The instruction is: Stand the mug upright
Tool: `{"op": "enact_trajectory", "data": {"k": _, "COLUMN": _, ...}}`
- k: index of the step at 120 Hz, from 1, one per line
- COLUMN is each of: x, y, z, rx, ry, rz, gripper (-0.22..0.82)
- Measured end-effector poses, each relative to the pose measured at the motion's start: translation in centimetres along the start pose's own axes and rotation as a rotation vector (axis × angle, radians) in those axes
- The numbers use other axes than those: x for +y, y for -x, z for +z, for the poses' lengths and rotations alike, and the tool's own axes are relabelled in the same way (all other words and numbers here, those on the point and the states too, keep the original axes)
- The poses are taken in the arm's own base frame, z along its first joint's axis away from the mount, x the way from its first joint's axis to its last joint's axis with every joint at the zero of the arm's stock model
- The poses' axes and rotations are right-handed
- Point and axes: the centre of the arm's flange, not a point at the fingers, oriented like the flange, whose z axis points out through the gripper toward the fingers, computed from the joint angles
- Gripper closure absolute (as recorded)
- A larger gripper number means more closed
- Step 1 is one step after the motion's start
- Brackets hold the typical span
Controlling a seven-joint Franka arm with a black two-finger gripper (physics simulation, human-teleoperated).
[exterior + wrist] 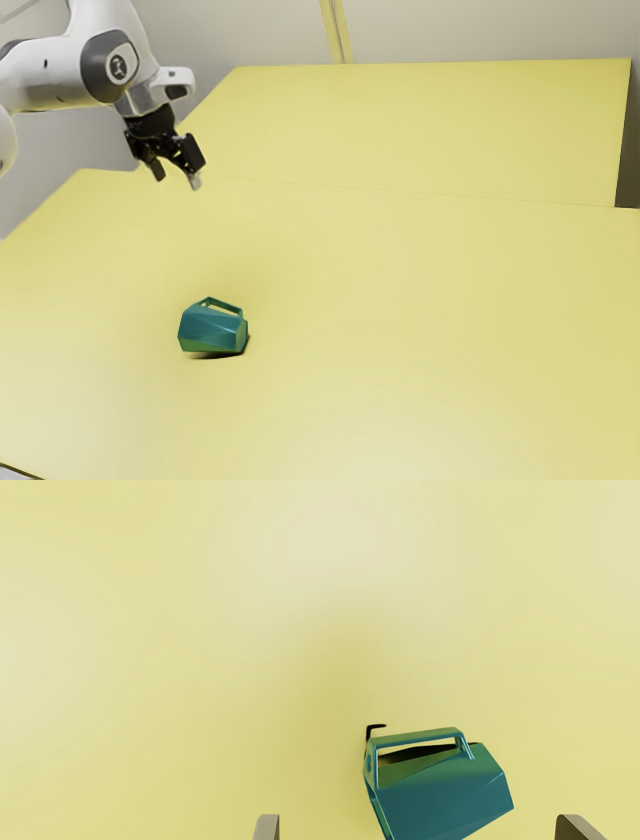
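Your gripper (177, 181) hangs in the air above the table (450, 300), toward the exterior view's upper left, its two fingers standing apart with nothing clamped between them. The white arm (50, 80) reaches in from the exterior view's left, and the black hand tips downward at a slant.

The teal, flat-faceted mug (212, 330) is lying on its side on the yellow tabletop, so you don't have it upright. In the exterior view you'll find it lower in the picture than the fingers and slightly farther to the right, well apart from them and touching neither. Its angular handle (415, 737) sits along the upper side of the tipped body, and you can see through the gap between handle and wall. A dark shadow (417, 752) shows through that gap and runs out past the handle.

In the wrist view, the two fingertips are spread wide, and the mug appears between their lines, nearer one tip than the other, with part of its body cut off by the picture's edge. It's hard to be sure from these angles, but the open mouth seems to be at the handle's outer-corner end, seen nearly edge-on.

Behind the table, you have a pale grey wall (480, 30) with a yellow upright strip (338, 30) against it.
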Motion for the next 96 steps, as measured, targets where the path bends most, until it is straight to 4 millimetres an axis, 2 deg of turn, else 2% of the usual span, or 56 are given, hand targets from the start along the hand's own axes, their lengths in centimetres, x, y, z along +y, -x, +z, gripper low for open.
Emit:
{"op": "enact_trajectory", "data": {"k": 16, "x": -0.3, "y": 0.5, "z": -0.9, "rx": 0.025, "ry": -0.008, "rz": 0.000, "gripper": 0.00}}
{"op": "enact_trajectory", "data": {"k": 32, "x": 0.0, "y": 3.3, "z": 1.6, "rx": 0.025, "ry": 0.033, "rz": -0.014, "gripper": 0.00}}
{"op": "enact_trajectory", "data": {"k": 45, "x": 0.5, "y": 7.0, "z": 3.5, "rx": 0.062, "ry": 0.087, "rz": -0.027, "gripper": 0.00}}
{"op": "enact_trajectory", "data": {"k": 58, "x": -1.1, "y": 12.2, "z": 5.4, "rx": 0.126, "ry": 0.159, "rz": -0.081, "gripper": 0.00}}
{"op": "enact_trajectory", "data": {"k": 70, "x": -2.1, "y": 15.0, "z": 6.8, "rx": 0.185, "ry": 0.204, "rz": -0.103, "gripper": 0.00}}
{"op": "enact_trajectory", "data": {"k": 82, "x": -3.2, "y": 16.4, "z": 8.3, "rx": 0.235, "ry": 0.262, "rz": -0.119, "gripper": 0.00}}
{"op": "enact_trajectory", "data": {"k": 96, "x": -3.2, "y": 16.7, "z": 10.2, "rx": 0.278, "ry": 0.297, "rz": -0.067, "gripper": 0.00}}
